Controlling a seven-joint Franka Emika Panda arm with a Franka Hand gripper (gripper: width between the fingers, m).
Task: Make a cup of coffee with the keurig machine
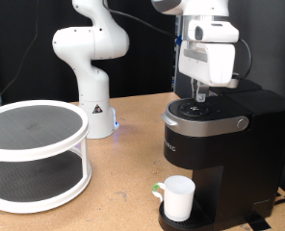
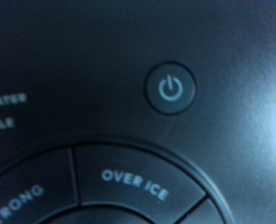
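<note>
The keurig machine (image 1: 220, 144) is a black box at the exterior view's right, with its silver-grey lid handle down. The white cup (image 1: 178, 197) stands upright on the drip tray under the spout. My gripper (image 1: 202, 98) points straight down onto the machine's top panel, its light grey fingers together as one narrow tip, holding nothing. The wrist view is very close to that panel (image 2: 73, 56). It shows a blue-lit power button (image 2: 172, 89) and a button marked OVER ICE (image 2: 133, 182). No fingers show in the wrist view.
A white two-tier round rack (image 1: 37, 154) stands at the exterior view's left. A second white robot arm (image 1: 92, 67) stands on the table behind it. The wooden tabletop (image 1: 123, 164) lies between rack and machine.
</note>
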